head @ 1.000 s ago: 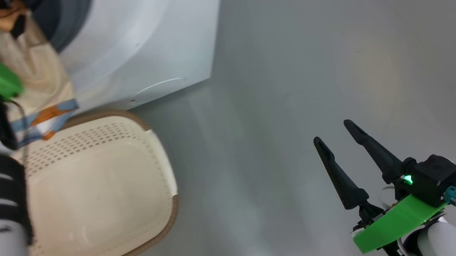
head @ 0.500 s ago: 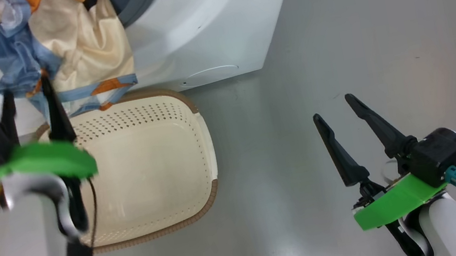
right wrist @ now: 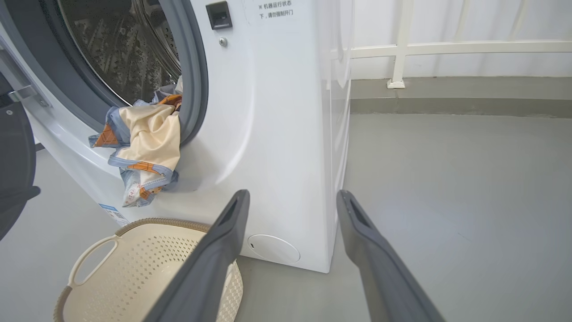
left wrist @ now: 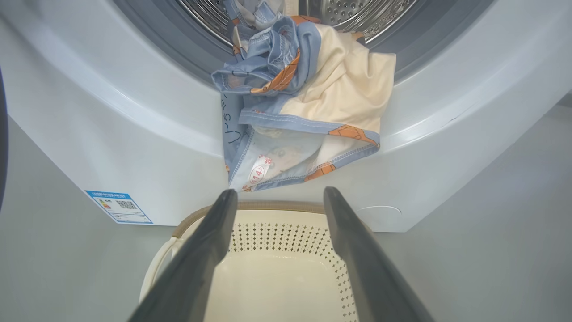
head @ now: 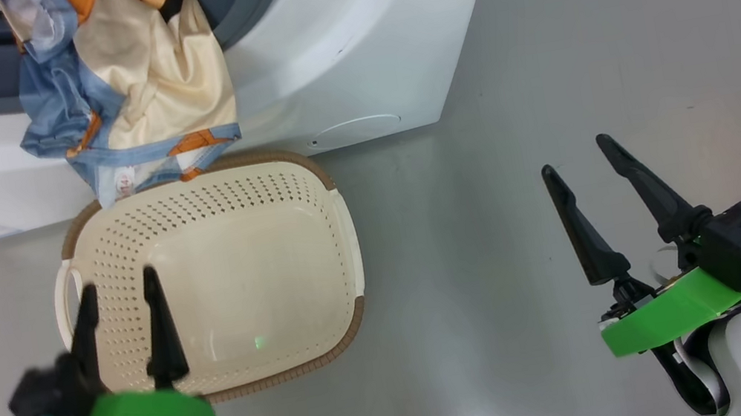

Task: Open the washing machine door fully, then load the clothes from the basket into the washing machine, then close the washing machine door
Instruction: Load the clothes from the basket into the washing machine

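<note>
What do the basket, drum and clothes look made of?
Basket: moulded cream plastic, satin; punched hole rows, soft glare on its floor, brown woven-look rim, likely moulded too.
Washing machine drum: probably stainless steel, polished; perforated, mirror-like glints.
Clothes: thin printed fabric, matte; limp folds, stitched hems. Fibre unclear.

The left gripper (head: 118, 280) holds its jaws spread over the basket (head: 328, 245); beyond them the clothes (head: 154, 86) drape from the washing machine (head: 348, 31). The right gripper (head: 575, 156) gapes above the floor (head: 608, 10).

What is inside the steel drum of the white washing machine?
The light blue and cream clothes lie partly inside the steel drum, hanging out over the grey gasket. The bundle covers the drum floor behind it.
</note>
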You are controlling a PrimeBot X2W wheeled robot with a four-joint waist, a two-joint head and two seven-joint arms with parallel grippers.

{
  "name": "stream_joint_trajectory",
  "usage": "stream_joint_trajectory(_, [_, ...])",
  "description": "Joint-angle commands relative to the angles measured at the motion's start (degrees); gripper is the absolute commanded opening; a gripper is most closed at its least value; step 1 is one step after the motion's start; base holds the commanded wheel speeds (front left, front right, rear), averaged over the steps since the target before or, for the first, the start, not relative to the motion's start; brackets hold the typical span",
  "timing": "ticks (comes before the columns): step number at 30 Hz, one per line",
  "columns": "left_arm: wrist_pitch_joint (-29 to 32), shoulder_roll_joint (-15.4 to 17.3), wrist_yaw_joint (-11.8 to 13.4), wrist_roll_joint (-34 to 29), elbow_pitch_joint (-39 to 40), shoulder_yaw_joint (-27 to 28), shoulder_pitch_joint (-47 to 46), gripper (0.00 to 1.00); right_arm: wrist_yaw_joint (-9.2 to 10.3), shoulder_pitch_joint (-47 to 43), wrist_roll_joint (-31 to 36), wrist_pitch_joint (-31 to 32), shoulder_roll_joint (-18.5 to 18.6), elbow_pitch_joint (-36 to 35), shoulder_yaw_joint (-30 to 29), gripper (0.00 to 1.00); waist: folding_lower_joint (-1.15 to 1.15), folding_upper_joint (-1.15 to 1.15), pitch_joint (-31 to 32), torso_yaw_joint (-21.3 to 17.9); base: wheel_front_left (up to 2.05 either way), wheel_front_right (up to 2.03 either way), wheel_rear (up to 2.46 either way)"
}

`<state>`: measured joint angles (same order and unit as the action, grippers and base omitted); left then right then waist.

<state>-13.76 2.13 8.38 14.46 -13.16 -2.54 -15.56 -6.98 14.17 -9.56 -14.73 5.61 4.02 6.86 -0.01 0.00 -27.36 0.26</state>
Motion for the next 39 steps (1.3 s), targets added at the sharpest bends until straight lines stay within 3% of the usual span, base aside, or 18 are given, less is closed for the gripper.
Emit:
stream_joint_trajectory(1, [0.39,1.15,0.46,0.07,2.8,1.85,2.26,1.0,-0.51,-1.0,0.68,-0.27,-0.31,-1.65,1.02,1.0,0.01,0.0,0.5,-0.16,0.0,0.0,0.0])
stream_joint_trajectory(10, [3.59,1.21,2.89,0.39,13.33,1.87,10.05,1.0,-0.51,-2.45,0.78,-0.27,-0.32,-1.94,-0.27,1.0,0.01,0.0,1.12,0.3,0.0,0.0,0.0])
stream_joint_trajectory(21, [5.17,1.92,3.46,0.61,15.66,1.7,9.12,1.0,-0.51,-2.45,0.83,-0.27,-0.74,-1.92,0.0,1.0,0.01,0.0,0.61,-0.03,0.0,0.0,0.0])
stream_joint_trajectory(31, [5.08,2.29,1.38,2.85,9.91,1.39,0.49,1.0,-0.51,-1.48,0.68,-0.27,-1.17,-2.06,0.72,1.0,0.01,0.0,-1.39,-1.84,0.0,0.0,0.0])
stream_joint_trajectory(39, [4.63,2.94,-0.08,3.26,-0.14,0.39,-10.22,1.0,-0.51,-0.89,0.35,-0.27,-1.73,-1.68,1.5,1.0,0.01,0.0,-2.46,-3.95,0.0,0.0,0.0])
